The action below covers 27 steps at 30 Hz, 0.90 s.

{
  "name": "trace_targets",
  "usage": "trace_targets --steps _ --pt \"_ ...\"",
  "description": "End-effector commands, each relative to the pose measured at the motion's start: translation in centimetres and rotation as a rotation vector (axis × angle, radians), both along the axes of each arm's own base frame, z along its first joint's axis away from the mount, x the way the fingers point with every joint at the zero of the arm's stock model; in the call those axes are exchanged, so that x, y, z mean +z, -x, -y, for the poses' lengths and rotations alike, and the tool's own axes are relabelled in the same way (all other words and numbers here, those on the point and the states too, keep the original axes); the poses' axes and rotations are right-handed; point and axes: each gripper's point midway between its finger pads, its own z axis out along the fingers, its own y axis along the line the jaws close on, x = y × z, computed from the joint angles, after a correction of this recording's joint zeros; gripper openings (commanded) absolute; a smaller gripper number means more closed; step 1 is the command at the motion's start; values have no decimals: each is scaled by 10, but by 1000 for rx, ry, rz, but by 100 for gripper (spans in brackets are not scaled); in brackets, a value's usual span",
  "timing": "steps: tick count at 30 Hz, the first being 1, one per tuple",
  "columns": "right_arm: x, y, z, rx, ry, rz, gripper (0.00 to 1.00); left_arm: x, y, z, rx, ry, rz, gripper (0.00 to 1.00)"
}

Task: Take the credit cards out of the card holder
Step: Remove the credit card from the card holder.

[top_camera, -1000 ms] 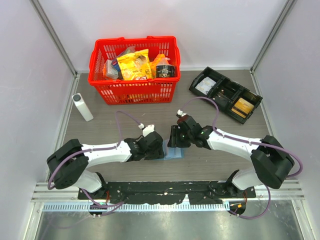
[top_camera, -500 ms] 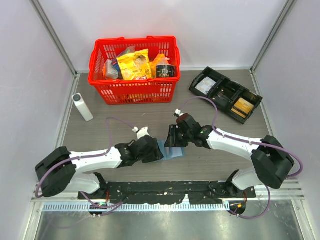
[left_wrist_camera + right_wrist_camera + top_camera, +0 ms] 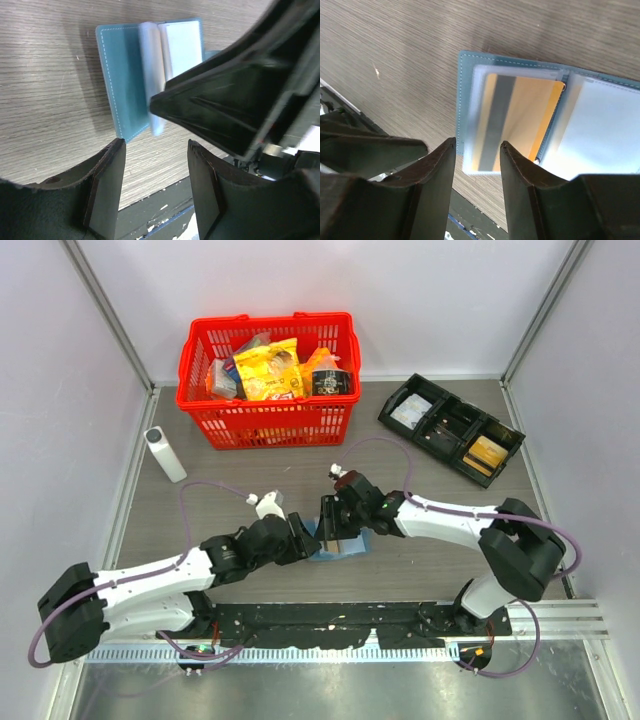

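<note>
Holder (image 3: 342,544) lies open on table (image 3: 410,572), between both grippers. Card (image 3: 520,117) in clear sleeve, not yet out. Right gripper (image 3: 477,146) over card end, jaws narrowly parted, empty — likely set to pinch. Left gripper (image 3: 155,148) beside holder, jaws parted, empty — likely bracing.
</note>
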Motion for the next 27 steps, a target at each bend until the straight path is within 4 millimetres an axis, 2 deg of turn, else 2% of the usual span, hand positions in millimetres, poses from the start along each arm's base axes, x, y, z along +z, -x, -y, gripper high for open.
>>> trace_targets --steps 1,8,13,16,22,23,27 --pt "9 -9 -15 6 -16 34 47 12 -4 -11 47 11 34 56" --pt "0 -19 -13 28 73 57 50 30 -7 -2 16 41 62 55" --pt "18 -30 -8 -1 61 116 50 32 -12 14 -14 51 61 51" --pt "26 -35 0 -25 62 129 51 29 -17 21 -11 52 57 48" --pt "20 -44 23 -75 66 116 52 21 -30 31 -23 28 50 45" --pt "22 -44 22 -76 52 122 52 18 -32 31 -20 23 45 44" --pt "8 -40 31 -91 51 91 52 -3 -40 24 1 -18 12 38"
